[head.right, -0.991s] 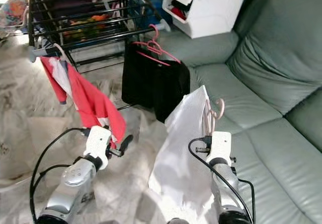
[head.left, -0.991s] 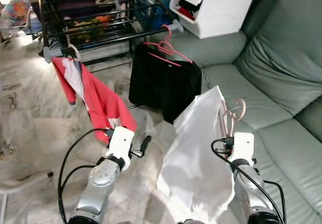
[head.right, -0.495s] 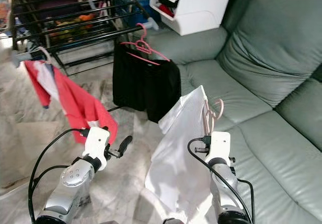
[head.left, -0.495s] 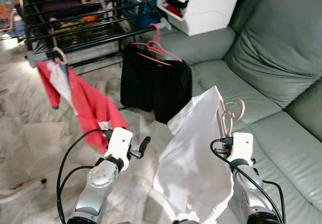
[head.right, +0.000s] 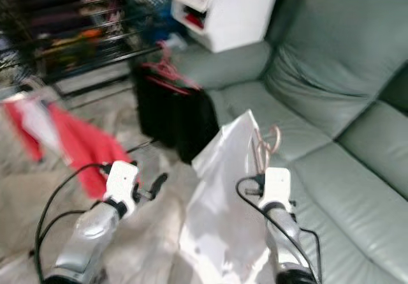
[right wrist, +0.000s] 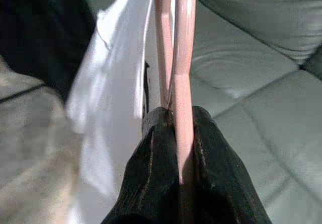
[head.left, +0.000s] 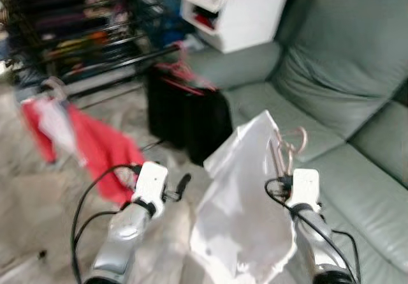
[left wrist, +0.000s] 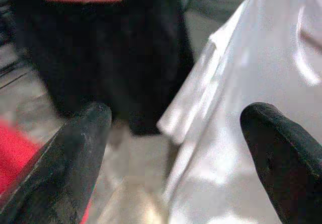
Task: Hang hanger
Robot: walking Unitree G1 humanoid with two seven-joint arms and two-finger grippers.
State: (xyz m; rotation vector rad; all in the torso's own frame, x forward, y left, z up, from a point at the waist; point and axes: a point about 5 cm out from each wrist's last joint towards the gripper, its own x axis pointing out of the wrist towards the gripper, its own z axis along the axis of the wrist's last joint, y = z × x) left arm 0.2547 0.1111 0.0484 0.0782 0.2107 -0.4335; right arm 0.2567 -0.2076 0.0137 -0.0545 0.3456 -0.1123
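Right wrist view: the right gripper pinches a pink hanger carrying a white shirt, near the sofa. The left gripper is spread, empty. The thin hanger could twist loose while the robot walks to the far-left rack.

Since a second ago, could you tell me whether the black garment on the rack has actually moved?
It has not. The black garment sits further left in the picture, but the white box and sofa shifted alike, so the camera moved.

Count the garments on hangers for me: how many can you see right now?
3: a white garment on the pink hanger clamped in the right gripper, a black garment and a red garment on the drying rack. Blur may hide more.
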